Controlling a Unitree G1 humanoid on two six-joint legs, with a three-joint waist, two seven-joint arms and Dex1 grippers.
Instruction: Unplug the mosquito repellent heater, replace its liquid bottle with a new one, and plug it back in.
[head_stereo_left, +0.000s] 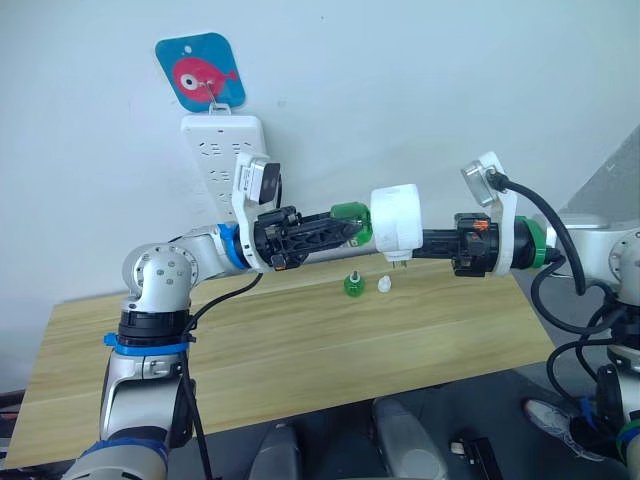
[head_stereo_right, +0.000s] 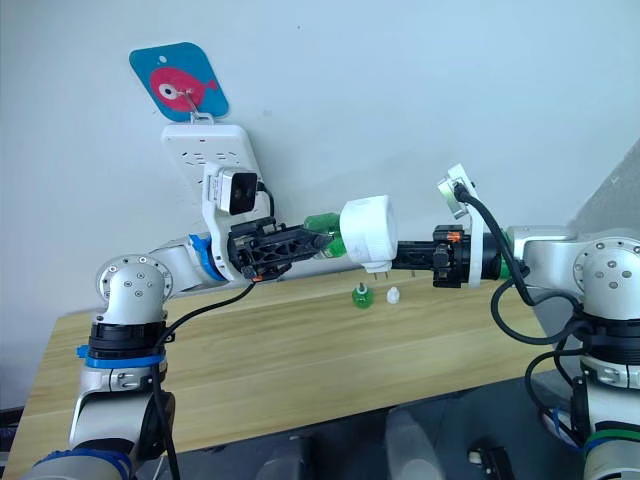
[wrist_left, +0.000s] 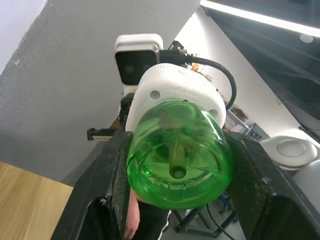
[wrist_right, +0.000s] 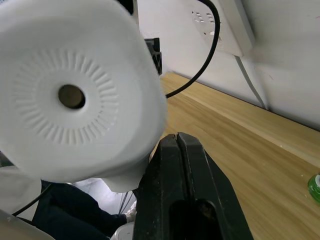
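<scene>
at the far left, on the wall, the power strip (head_stereo_left: 222, 160) hangs under a blue fish tag (head_stereo_left: 200, 72), its sockets bare, which fits the heater being unplugged for the swap. next comes the left gripper (head_stereo_left: 345, 226), its two black fingers (wrist_left: 112, 185) clamped on either side of a green liquid bottle (head_stereo_left: 350, 221), holding it level with its neck toward the middle; the grip on the bottle's sides looks meant for turning or pushing it along its axis. the bottle's neck end meets the mosquito repellent heater (head_stereo_left: 397, 223), which is up in the air between the two arms, above the wooden table (head_stereo_left: 270, 350) and well apart from the strip. its two prongs (head_stereo_left: 398, 262) point down, and its vent hole (wrist_right: 71, 96) faces the right wrist camera, so the open bottle side faces the left arm. whether the bottle is being screwed in or out i cannot tell. to the right, the right gripper (head_stereo_left: 428, 241) reaches the heater from the other side; from how the heater stays level it seems to brace it, but its fingers look pressed together beside the body and i cannot tell whether they grasp it. on the table below stand a second green bottle (head_stereo_left: 353, 284) and, just beside it, a small white cap (head_stereo_left: 385, 285). count: two green bottles, one cap, one heater, one strip, two grippers.
</scene>
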